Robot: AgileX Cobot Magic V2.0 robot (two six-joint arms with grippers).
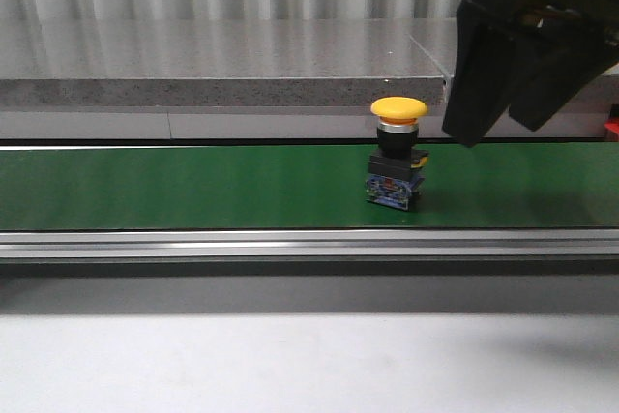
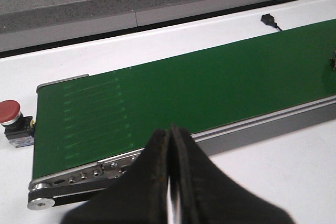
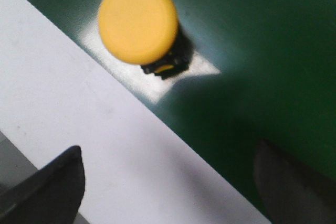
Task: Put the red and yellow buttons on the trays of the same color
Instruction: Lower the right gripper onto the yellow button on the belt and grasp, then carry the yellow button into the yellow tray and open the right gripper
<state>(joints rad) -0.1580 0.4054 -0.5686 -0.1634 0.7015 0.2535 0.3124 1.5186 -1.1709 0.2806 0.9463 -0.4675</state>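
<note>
A white desk (image 1: 290,365) carries a long green conveyor belt (image 1: 193,186) with a silver aluminium rail along its near edge, and behind it runs a grey speckled stone ledge (image 1: 213,60) under pale corrugated wall panels.

From the front I see one yellow mushroom-head push button (image 1: 397,147), upright on its black and blue switch block, standing on the belt right of centre. My right claw (image 1: 503,94) hangs above and to the right of it, apart from it, its black fingers spread and grasping nothing. My right wrist camera looks almost straight down on that same yellow cap (image 3: 138,20), near the belt's edge where green meets the white desk, with my two dark fingertips (image 3: 52,187) wide apart.

Only my left wrist camera shows the belt's far left end, and there one red mushroom-head push button (image 2: 10,114) sits on the white desk just beside the belt's roller end. My left claw (image 2: 170,182) is clenched, fingers pressed together on nothing.

Count: one yellow button, one red button, two claws.
</note>
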